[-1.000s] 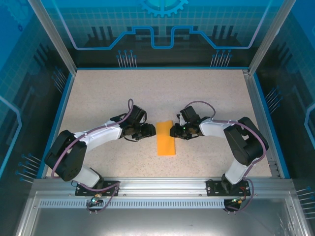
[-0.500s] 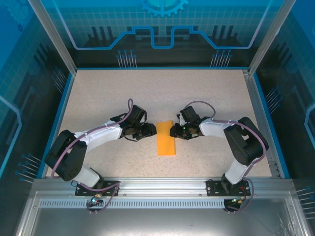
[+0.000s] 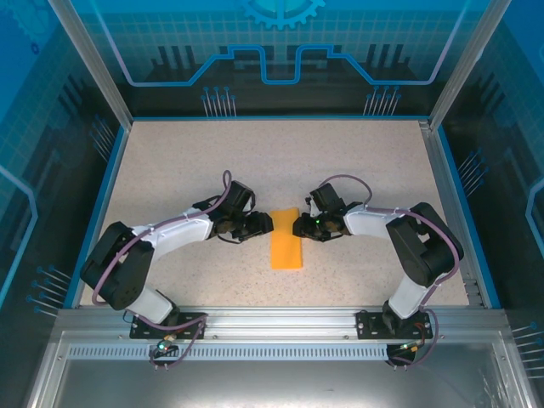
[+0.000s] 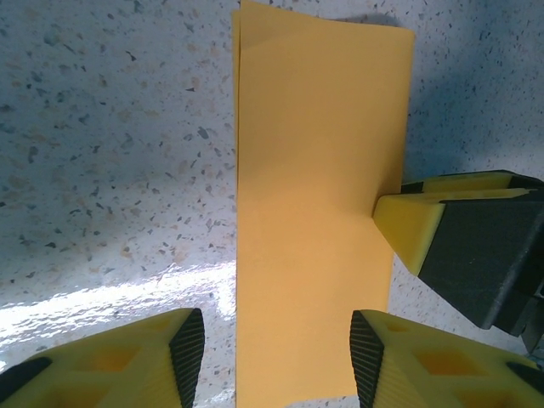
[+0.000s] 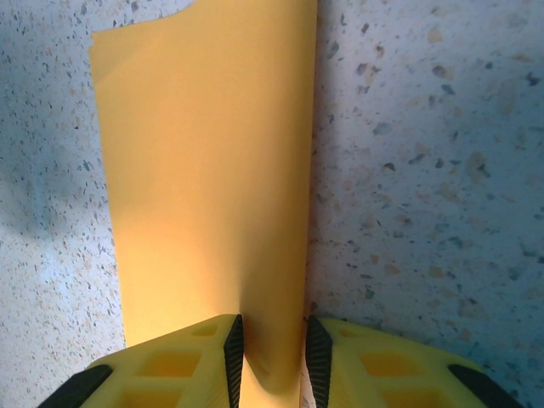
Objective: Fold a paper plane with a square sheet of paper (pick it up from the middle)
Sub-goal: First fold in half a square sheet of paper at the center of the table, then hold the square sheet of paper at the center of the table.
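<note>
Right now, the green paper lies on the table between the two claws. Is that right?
Not quite. The paper is orange-yellow, not green, as the top view shows. The rest is right: it lies on the table between the left claw and the right claw.

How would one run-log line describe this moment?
paper: folded strip, flat on table; left gripper: open, at its edge; right gripper: narrowly open, opposite edge
</note>
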Motion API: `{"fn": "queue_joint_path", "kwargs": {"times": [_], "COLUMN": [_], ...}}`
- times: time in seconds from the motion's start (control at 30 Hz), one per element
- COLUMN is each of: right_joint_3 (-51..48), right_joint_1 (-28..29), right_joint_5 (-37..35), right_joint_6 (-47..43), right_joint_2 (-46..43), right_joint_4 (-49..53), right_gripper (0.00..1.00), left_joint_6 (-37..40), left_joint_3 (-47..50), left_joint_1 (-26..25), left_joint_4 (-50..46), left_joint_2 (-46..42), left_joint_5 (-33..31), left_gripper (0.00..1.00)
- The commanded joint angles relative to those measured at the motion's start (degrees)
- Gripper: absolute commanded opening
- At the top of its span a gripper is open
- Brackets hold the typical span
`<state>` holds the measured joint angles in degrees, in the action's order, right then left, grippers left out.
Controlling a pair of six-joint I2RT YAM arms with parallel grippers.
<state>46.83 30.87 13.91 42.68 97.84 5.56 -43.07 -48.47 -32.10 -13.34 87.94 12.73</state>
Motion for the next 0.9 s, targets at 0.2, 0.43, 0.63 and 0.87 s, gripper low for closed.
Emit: {"fn": "queue_joint_path", "kwargs": {"times": [0.2,0.43,0.63,0.87], "right_joint_3": [0.9,1.2,1.2,0.8], "right_joint_1": [1.6,1.6,1.7,1.7], "right_joint_5": [-2.9,-2.8,-2.7,-2.8], "right_joint_6": [-1.9,-1.8,-1.4,-1.4], "right_joint_2": [1.8,2.4,2.7,2.6], "right_joint_4": [3.4,3.5,2.8,2.4], "right_gripper": [0.30,0.30,0.30,0.30], "left_joint_6": [-1.3,-1.1,-1.2,-1.4], "left_joint_3": [-0.6,-0.9,-0.9,-2.0], "left_joint_1": [-0.8,-0.7,-0.7,-0.8], "left_joint_4": [2.4,2.2,2.6,3.0], "left_joint_2": [2.8,3.2,3.5,4.5], "left_joint_5": [2.2,2.2,2.6,3.4], "left_gripper": [0.52,0.51,0.51,0.49]}}
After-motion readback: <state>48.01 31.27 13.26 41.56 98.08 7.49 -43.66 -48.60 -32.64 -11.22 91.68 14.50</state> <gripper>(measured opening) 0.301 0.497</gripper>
